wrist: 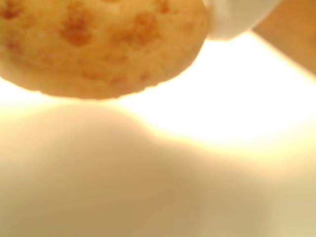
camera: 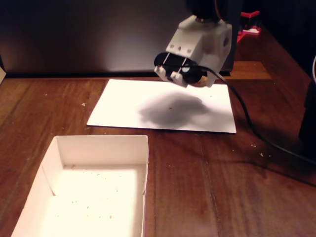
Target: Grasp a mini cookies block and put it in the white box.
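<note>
In the wrist view a golden-brown mini cookie (wrist: pixel 98 44) with darker specks fills the top left, very close to the lens, beside a white finger (wrist: pixel 232 19). In the fixed view my white gripper (camera: pixel 195 79) hangs in the air above the flat white paper sheet (camera: pixel 123 106) and casts a dark shadow on it. A brown bit of the cookie (camera: pixel 200 81) shows at its tip, so it is shut on the cookie. The white box (camera: pixel 101 142) stands at the front left with crumbs on its floor, well apart from the gripper.
A black cable (camera: pixel 256 133) runs from the gripper across the wooden table to the right. A red part (camera: pixel 249 24) sits at the back right. A dark object (camera: pixel 308 113) stands at the right edge. A black wall lies behind.
</note>
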Tool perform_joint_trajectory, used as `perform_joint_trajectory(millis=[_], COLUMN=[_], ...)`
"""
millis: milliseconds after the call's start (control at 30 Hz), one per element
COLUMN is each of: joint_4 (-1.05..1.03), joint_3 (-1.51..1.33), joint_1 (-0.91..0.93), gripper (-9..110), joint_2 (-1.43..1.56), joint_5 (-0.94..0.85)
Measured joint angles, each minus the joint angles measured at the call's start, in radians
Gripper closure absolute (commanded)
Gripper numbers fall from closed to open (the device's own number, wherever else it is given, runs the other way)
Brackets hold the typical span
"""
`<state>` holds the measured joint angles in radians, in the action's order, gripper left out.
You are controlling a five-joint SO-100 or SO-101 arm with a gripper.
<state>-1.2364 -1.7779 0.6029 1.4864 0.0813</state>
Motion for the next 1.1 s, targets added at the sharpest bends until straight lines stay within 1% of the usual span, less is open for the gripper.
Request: perform_joint_trajectory(millis=[200, 467, 700, 1100], joint_4=[-0.074, -0.179, -0.207, -0.235], joint_3=[0.094, 0.299, 0.396, 0.488], joint_1=[0.0, 0.0, -0.008, -0.21], gripper=[79, 79, 79, 79], joint_2=[0.031, 0.032, 0.057, 0.21], joint_5=[-0.018, -0.055, -0.098, -0.123])
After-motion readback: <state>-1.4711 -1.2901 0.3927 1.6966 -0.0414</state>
